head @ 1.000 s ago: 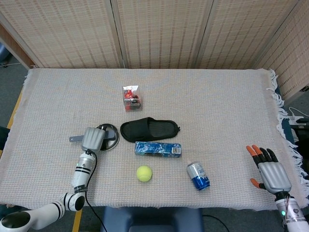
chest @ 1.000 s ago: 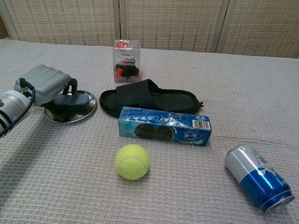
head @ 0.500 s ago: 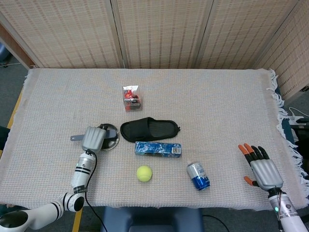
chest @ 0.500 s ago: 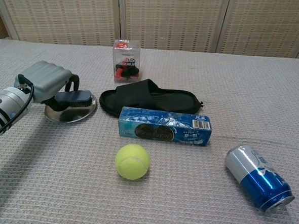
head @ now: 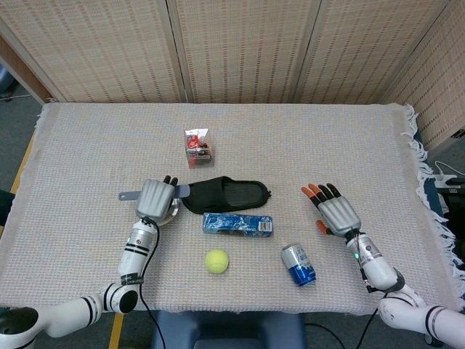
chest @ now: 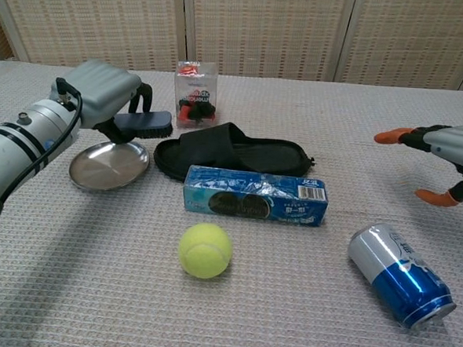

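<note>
Your left hand [chest: 103, 95] holds the dark brush [chest: 144, 122], fingers curled about its handle, lifted clear above the steel dish [chest: 108, 166] at the bench's left. Judged from this, the pickup is done; placing remains. Your right hand [head: 336, 214] hovers with fingers spread, just beyond the blue can [head: 298, 265].

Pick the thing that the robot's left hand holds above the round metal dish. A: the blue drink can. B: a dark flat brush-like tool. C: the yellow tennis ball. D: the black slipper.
B: the left hand grips a dark flat brush-like tool lifted over the round metal dish.
</note>
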`<state>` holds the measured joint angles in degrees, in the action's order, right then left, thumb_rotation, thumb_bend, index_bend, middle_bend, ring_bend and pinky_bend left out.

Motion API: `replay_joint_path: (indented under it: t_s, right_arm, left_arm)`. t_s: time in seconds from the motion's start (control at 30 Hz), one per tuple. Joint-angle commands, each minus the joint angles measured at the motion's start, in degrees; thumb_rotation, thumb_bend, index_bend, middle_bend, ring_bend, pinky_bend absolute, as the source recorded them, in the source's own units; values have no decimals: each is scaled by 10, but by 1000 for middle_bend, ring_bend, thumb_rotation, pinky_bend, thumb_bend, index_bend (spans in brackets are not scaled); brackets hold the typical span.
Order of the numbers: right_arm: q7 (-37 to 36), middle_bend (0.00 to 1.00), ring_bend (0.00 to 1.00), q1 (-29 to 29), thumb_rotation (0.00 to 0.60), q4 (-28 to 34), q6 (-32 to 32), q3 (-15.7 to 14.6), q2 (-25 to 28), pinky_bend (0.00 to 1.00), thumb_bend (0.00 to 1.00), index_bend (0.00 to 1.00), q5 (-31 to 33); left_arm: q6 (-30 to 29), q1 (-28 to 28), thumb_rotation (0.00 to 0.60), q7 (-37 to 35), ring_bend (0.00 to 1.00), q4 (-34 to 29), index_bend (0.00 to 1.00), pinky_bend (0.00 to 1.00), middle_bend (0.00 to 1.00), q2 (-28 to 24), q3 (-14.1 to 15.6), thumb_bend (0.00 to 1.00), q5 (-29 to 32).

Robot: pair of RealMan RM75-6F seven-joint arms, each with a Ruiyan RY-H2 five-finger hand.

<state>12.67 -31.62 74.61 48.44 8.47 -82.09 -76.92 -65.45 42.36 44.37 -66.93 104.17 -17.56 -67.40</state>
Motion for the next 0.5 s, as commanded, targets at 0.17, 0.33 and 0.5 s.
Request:
replay_joint_path:
  t_s: [0.17, 0.33, 0.5]
  right_arm:
    - [-33, 0, 0, -80, 600, -107, -35, 29, -106, 0, 508, 0, -2]
    - [-49, 0, 0, -105, 600, -137, -39, 31, -143, 0, 666, 0, -5]
    - [-56, 0, 0, -121, 600, -146, -48, 14, -154, 0, 817, 0, -21]
  left_arm:
    - [-4, 22, 600, 25, 899, -14, 540, 1000, 599, 7, -4, 379, 9]
    - [-3, 29, 600, 30, 899, -17, 541, 1000, 599, 8, -6, 378, 21]
    - [-6, 30, 600, 28, 899, -11, 542, 1000, 599, 10, -3, 381, 29]
